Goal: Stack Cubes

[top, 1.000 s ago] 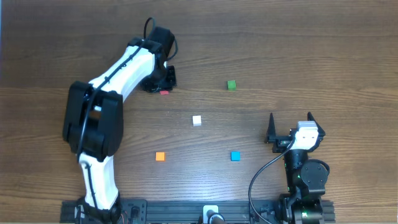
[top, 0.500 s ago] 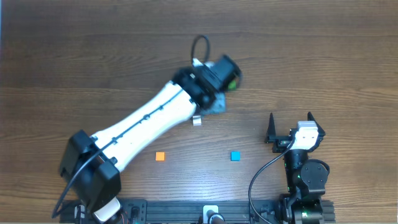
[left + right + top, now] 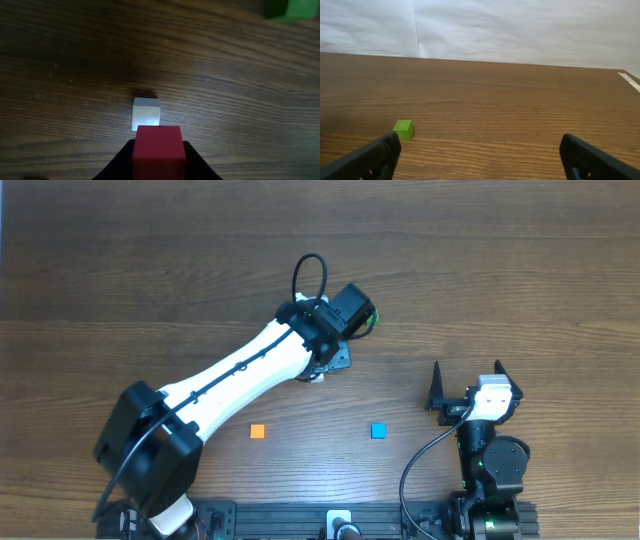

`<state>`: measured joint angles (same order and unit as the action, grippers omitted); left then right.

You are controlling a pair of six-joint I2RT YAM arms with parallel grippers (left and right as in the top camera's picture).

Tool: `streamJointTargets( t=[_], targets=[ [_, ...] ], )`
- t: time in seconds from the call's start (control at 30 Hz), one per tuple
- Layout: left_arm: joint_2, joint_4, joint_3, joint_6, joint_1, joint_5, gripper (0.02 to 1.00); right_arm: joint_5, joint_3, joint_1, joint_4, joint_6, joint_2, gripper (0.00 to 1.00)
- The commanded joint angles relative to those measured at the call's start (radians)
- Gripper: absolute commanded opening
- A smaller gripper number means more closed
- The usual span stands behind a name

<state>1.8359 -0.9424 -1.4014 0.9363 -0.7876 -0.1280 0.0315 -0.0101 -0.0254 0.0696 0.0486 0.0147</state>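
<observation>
Left gripper (image 3: 158, 162) is clamped on a small red cube (image 3: 158, 142), held close to a small white cube (image 3: 146, 114) that lies on the brown wooden table (image 3: 60, 60). Right gripper (image 3: 480, 167) sits near its base, fingers spread wide apart. A small green cube (image 3: 403, 129), a small orange cube (image 3: 258, 431) and a small blue cube (image 3: 378, 430) lie well apart on the table.

White left arm (image 3: 250, 370) bars the middle of the brown wooden table (image 3: 520, 260). Small orange cube (image 3: 258, 431) and small blue cube (image 3: 378, 430) dot the near edge; far corners lie open.
</observation>
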Motion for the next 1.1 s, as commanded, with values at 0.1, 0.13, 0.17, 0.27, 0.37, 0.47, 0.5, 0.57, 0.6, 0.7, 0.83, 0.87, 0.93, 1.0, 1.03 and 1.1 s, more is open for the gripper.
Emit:
streamJointTargets(
  t=[0.1,0.13,0.17,0.27,0.37,0.47,0.5,0.57,0.6,0.7,0.83,0.87,0.93,1.0,1.03,1.1],
  targets=[
    [0.055,0.024,0.027,0.015,0.0,0.015,0.042,-0.009,0.005,0.007,0.004,-0.007,-0.008,0.991],
    [0.059,0.027,0.027,0.015,0.0,0.016,0.04,-0.008,0.005,0.007,0.004,-0.007,-0.008,0.993],
    [0.062,0.028,0.028,0.015,0.001,0.019,0.04,-0.008,0.005,0.007,0.004,-0.007,-0.008,0.993],
    [0.071,0.033,0.028,0.015,0.001,0.019,0.045,-0.008,0.005,0.007,0.004,-0.007,-0.008,0.991],
    [0.076,0.034,0.029,0.015,0.001,0.019,0.045,-0.008,0.005,0.007,0.004,-0.007,-0.008,0.993],
    [0.077,0.044,0.046,0.021,0.001,0.018,0.047,-0.009,0.005,0.007,0.004,-0.007,-0.008,0.993],
    [0.077,0.046,0.053,0.023,0.003,0.019,0.047,-0.008,0.005,0.007,0.004,-0.007,-0.008,0.993],
    [0.077,0.049,0.066,0.041,0.006,0.019,0.045,-0.008,0.005,0.007,0.004,-0.007,-0.008,0.987],
    [0.077,0.052,0.071,0.041,0.008,0.022,0.045,-0.008,0.005,0.007,0.004,-0.007,-0.008,0.993],
    [0.077,0.053,0.076,0.04,0.014,0.026,0.042,-0.008,0.005,0.007,0.004,-0.007,-0.008,0.991],
    [0.077,0.053,0.076,0.04,0.016,0.026,0.042,-0.008,0.005,0.007,0.004,-0.007,-0.008,0.991],
    [0.078,0.053,0.076,0.04,0.015,0.026,0.042,-0.008,0.005,0.007,0.004,-0.007,-0.008,0.991],
    [0.08,0.056,0.076,0.04,0.016,0.026,0.045,-0.008,0.005,0.007,0.004,-0.007,-0.008,0.993],
    [0.083,0.062,0.076,0.04,0.016,0.024,0.047,-0.008,0.005,0.007,0.004,-0.007,-0.008,0.993],
    [0.089,0.069,0.076,0.04,0.016,0.023,0.045,-0.008,0.005,0.007,0.004,-0.007,-0.008,0.993],
    [0.095,0.07,0.076,0.04,0.016,0.023,0.047,-0.008,0.005,0.007,0.004,-0.007,-0.008,0.993]
  ],
)
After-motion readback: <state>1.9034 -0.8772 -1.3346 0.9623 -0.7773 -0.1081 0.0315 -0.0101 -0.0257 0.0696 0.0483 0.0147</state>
